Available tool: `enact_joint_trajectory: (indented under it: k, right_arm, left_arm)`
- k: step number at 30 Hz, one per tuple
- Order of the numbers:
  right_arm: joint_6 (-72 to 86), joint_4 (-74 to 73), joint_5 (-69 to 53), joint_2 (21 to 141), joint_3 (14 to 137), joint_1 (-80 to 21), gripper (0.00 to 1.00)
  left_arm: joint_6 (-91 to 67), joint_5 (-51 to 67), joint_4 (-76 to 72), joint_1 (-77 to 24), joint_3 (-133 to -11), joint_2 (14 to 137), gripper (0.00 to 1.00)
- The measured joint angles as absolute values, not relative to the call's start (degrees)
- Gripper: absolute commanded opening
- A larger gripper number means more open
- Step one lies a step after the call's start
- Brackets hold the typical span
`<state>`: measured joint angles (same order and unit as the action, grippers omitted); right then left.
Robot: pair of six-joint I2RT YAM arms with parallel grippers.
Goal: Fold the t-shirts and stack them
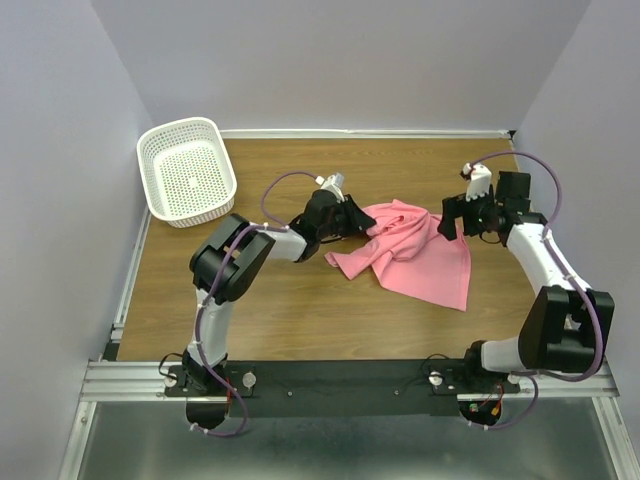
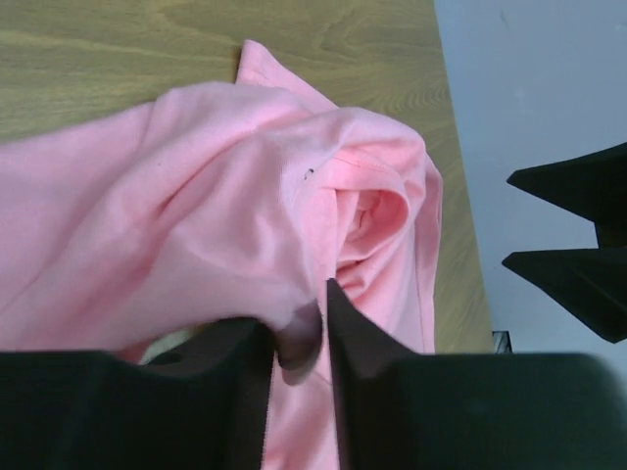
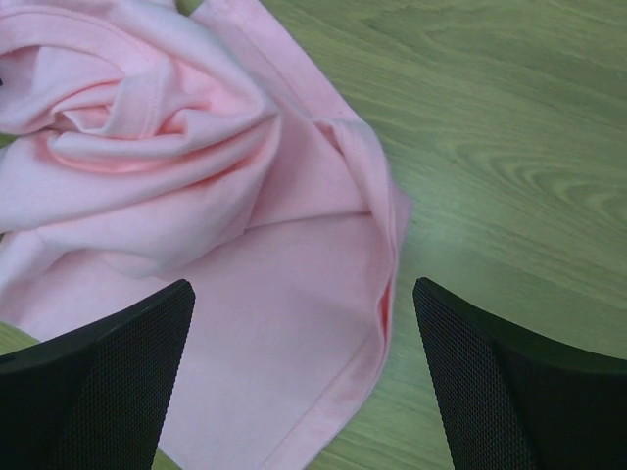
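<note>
The pink t-shirt [image 1: 415,250] lies crumpled near the middle of the wooden table. My left gripper [image 1: 352,222] is at its left edge, shut on a fold of the pink t-shirt [image 2: 196,206] pinched between the fingers [image 2: 353,333]. My right gripper [image 1: 452,222] hovers at the shirt's right edge, open and empty. In the right wrist view the t-shirt's hem [image 3: 372,323] lies between the wide-apart fingers [image 3: 118,362].
A white perforated basket [image 1: 187,170] stands empty at the far left of the table [image 1: 280,310]. Walls close in on the left, back and right. A metal rail [image 1: 330,378] runs along the near edge.
</note>
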<state>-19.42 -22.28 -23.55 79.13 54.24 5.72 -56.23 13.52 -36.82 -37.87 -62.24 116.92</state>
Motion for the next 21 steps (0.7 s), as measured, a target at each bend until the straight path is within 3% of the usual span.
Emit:
enact_joint_trajectory:
  k: [1, 5, 9, 14, 15, 18, 19, 21]
  right_arm:
    - [-19.2, -22.31, -23.86, 79.13, 54.24, 6.59, 0.97]
    - [-16.86, -22.28, -26.46, 81.12, 54.7, 11.81, 0.91]
    - [-14.61, -21.91, -30.46, 89.3, 57.34, 15.66, 0.74]
    - [-12.88, -23.29, -36.91, 100.84, 63.31, 15.44, 0.71]
    - [-12.38, -23.62, -37.98, 103.02, 64.9, 15.11, 0.67]
    - [-11.14, -24.32, -39.51, 105.82, 67.75, 14.28, 0.4]
    - [-10.79, -24.53, -39.77, 106.37, 68.64, 14.04, 0.24]
    - [-9.82, -24.82, -39.94, 106.89, 69.95, 13.72, 0.09]
  left_arm:
    - [-56.23, 13.54, -36.82, -37.82, -62.76, 117.51, 0.0]
    - [-55.29, 13.67, -36.62, -37.45, -63.33, 118.28, 0.0]
    - [-53.12, 13.67, -36.18, -37.1, -63.29, 117.4, 0.0]
    - [-50.46, 14.2, -35.7, -36.71, -63.46, 115.7, 0.0]
    - [-50.22, 14.48, -35.66, -36.67, -63.68, 115.7, 0.0]
    - [-49.19, 15.77, -35.09, -36.6, -64.29, 115.7, 0.0]
    - [-48.95, 16.1, -35.03, -36.6, -64.36, 115.7, 0.0]
    - [-48.34, 16.56, -34.7, -36.4, -64.4, 115.7, 0.0]
